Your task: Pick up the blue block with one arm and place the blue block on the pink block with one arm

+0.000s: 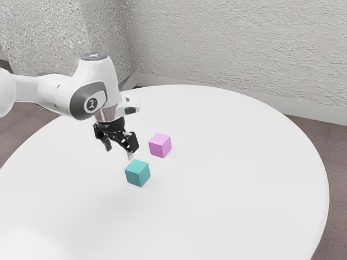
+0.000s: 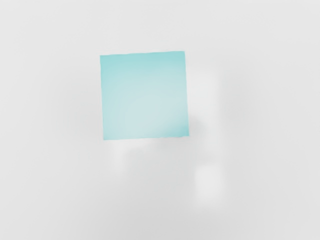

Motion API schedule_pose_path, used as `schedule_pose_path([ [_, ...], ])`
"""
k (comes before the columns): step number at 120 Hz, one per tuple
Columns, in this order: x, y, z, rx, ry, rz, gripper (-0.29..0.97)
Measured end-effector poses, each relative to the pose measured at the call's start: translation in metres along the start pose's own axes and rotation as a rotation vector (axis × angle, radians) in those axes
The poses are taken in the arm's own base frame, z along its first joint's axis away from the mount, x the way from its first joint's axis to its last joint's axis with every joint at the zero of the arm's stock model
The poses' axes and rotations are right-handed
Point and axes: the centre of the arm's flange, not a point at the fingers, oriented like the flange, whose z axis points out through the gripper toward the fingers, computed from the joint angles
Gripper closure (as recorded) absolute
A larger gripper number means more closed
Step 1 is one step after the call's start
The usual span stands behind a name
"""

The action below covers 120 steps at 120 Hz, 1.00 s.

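The broad white bench lies closest, a round, smooth, matte top with a thin rim that curves away on the exterior view's right. Few things stand on it. Near its middle sits the blue block, a small cube of pale teal with crisp edges and flat, unmarked faces, resting flat on the bench. Just beyond it, toward the exterior view's right, sits the pink block, a cube of the same build in soft lilac-pink. The two are near each other but apart, with a strip of bare bench between them. Nothing lies on top of either one.

The white arm comes in from the exterior view's left, rounded and glossy with a grey joint cap. Its black gripper points down with its fingers spread and nothing between them, hanging just above the blue block and a little to the exterior view's left of it.

From the wrist, the blue block shows its square top face under the hand, unevenly lit, turned slightly askew against the pale bench.

Behind the bench rise rough, stippled grey walls with a pale baseboard and a brown floor.
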Motion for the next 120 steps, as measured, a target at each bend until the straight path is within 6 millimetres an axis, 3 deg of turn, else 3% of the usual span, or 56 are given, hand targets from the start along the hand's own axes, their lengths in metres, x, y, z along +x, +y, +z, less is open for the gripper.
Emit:
schedule_pose_path([
  [46, 0.016, 0.001, 0.047, -0.012, -0.015, 0.042, 0.00],
  [63, 0.035, -0.003, 0.053, -0.010, 0.013, 0.050, 0.00],
  [88, 0.044, -0.010, 0.072, -0.009, 0.005, 0.051, 0.00],
  [120, 0.059, -0.014, 0.080, -0.010, 0.013, 0.055, 0.00],
])
